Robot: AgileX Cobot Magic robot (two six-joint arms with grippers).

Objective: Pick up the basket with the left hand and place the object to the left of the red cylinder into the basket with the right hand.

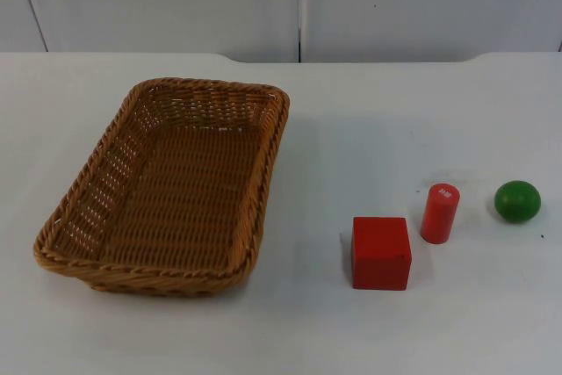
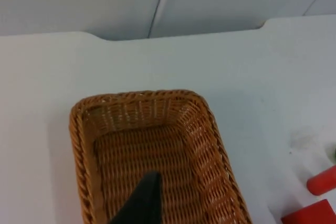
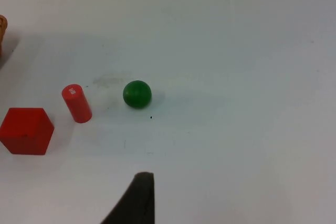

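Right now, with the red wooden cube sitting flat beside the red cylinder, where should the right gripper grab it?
Come down from above onto the red wooden cube and close on two opposite flat side faces. Its left and front sides are open; the upright red cylinder stands close at its right rear.

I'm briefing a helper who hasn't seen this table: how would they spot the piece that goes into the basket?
Start at the wicker basket on the white table; three small pieces lie to its right. The nearest to it is the red cube, just left of the red cylinder. It alone has flat square faces; the green ball lies farthest.
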